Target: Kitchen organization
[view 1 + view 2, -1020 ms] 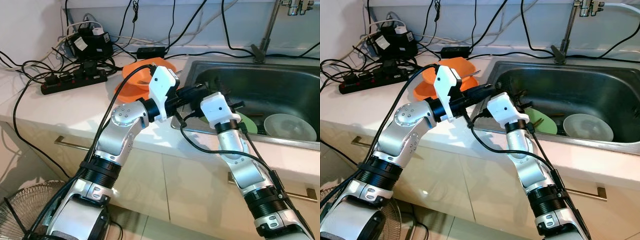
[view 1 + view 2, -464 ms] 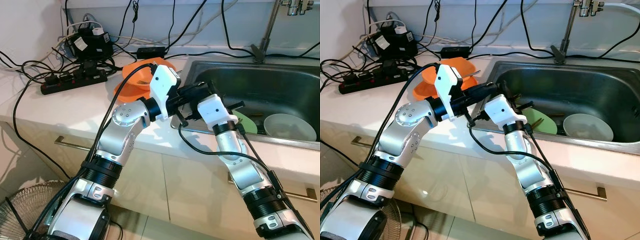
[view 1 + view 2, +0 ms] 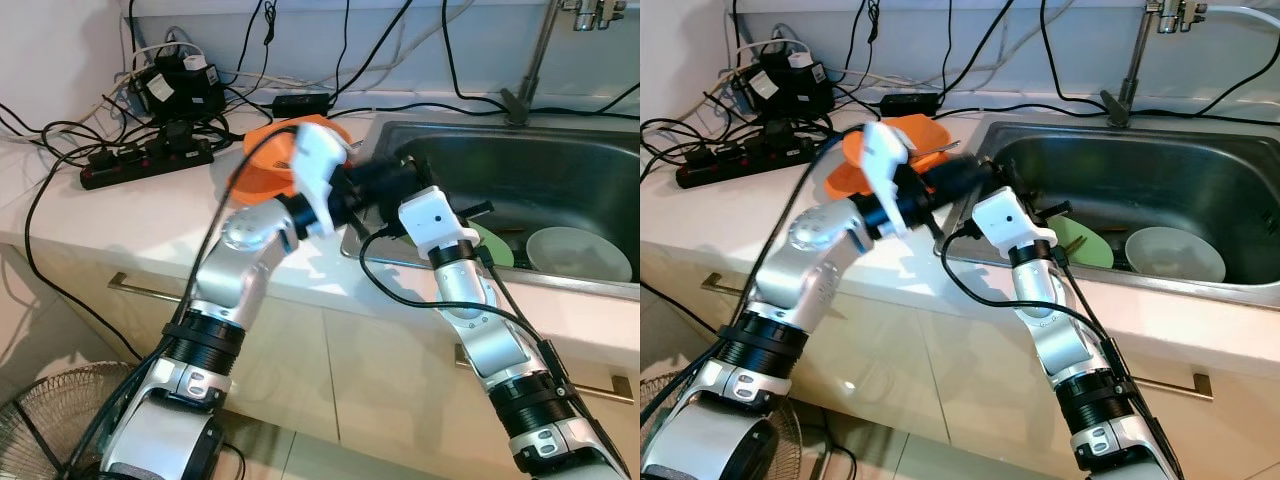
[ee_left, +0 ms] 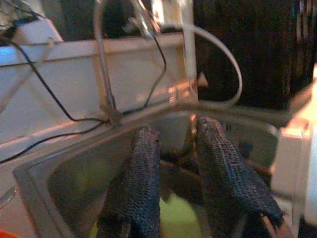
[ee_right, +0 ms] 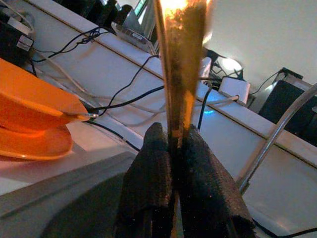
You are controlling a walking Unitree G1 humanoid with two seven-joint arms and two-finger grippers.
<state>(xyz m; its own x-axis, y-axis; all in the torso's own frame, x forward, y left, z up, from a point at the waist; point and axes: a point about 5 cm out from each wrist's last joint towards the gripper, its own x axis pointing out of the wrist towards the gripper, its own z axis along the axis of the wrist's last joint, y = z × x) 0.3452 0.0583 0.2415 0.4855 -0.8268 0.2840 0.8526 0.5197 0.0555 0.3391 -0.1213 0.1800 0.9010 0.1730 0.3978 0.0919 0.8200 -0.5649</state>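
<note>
Two arms are up over the desk (image 3: pixel 120 225) edge at the sink. Far out at nine o'clock lies a black power strip (image 3: pixel 145 163) in a tangle of cables. Next over, toward ten o'clock of the sink, a stack of orange plates (image 3: pixel 262 165) sits on the desk, partly behind my left arm. My left end effector (image 4: pixel 173 163) is blurred in the head views, reaching over the sink's near-left corner; its wrist view shows the two fingers (image 4: pixel 143 173) apart with nothing between them. Just beside it, my right end effector (image 5: pixel 172 148) is clamped on a thin brownish stick-like utensil (image 5: pixel 179 64), which stands up from the fingers; what it is exactly I cannot tell. Inside the steel sink (image 3: pixel 560 160), a green plate (image 3: pixel 497 245) lies just beside a pale bowl (image 3: pixel 578 255) at three o'clock.
</note>
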